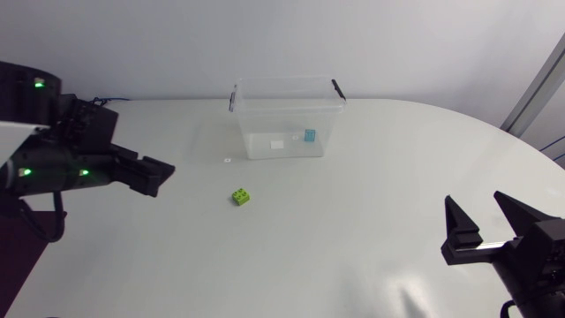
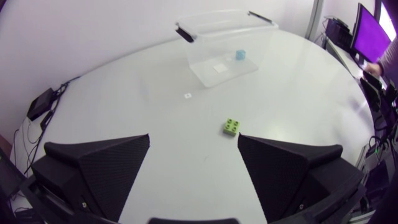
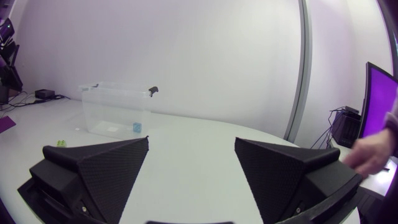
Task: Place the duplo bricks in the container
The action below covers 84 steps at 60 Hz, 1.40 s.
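Observation:
A lime green duplo brick (image 1: 240, 197) lies on the white table, a little in front of the clear plastic container (image 1: 287, 115). A light blue brick (image 1: 309, 135) sits inside the container at its right side. My left gripper (image 1: 159, 174) hovers open to the left of the green brick, empty. In the left wrist view the green brick (image 2: 232, 126) lies just ahead of the open fingers, nearer the right one, with the container (image 2: 225, 46) farther off. My right gripper (image 1: 483, 218) stands open and empty near the table's front right. From there the container (image 3: 115, 111) and green brick (image 3: 61, 143) show off to the left.
A small white scrap (image 1: 227, 161) lies on the table left of the container. The container has black latches on its rim (image 1: 338, 88).

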Each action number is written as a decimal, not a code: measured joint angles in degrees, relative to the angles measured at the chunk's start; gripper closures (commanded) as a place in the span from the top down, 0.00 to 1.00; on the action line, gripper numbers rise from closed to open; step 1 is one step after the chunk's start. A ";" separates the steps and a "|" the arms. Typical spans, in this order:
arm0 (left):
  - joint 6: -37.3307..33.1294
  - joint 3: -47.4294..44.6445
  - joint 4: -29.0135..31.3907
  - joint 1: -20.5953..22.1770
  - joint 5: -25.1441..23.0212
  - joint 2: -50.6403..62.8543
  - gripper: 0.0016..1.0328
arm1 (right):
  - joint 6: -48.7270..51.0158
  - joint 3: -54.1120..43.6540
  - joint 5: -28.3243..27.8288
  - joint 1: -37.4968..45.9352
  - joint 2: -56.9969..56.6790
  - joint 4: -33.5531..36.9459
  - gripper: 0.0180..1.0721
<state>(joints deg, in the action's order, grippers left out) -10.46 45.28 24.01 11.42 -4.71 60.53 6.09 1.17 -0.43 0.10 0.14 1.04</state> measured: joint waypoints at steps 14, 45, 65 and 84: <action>-2.93 5.77 1.40 6.14 -0.02 17.79 0.96 | 0.00 0.00 0.00 0.00 0.00 0.00 0.95; -6.75 11.78 -2.19 8.59 1.11 39.04 0.96 | 0.00 0.00 0.00 0.00 0.00 0.00 0.95; -10.34 10.91 -2.05 3.63 1.77 37.03 0.96 | 0.00 0.00 0.00 0.00 0.00 0.00 0.95; -11.89 7.89 -2.05 -0.87 2.51 28.74 0.96 | 0.00 0.00 0.00 0.00 0.00 0.00 0.95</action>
<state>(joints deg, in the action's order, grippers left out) -22.35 53.17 21.96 10.55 -2.20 89.27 6.09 1.17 -0.43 0.10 0.14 1.04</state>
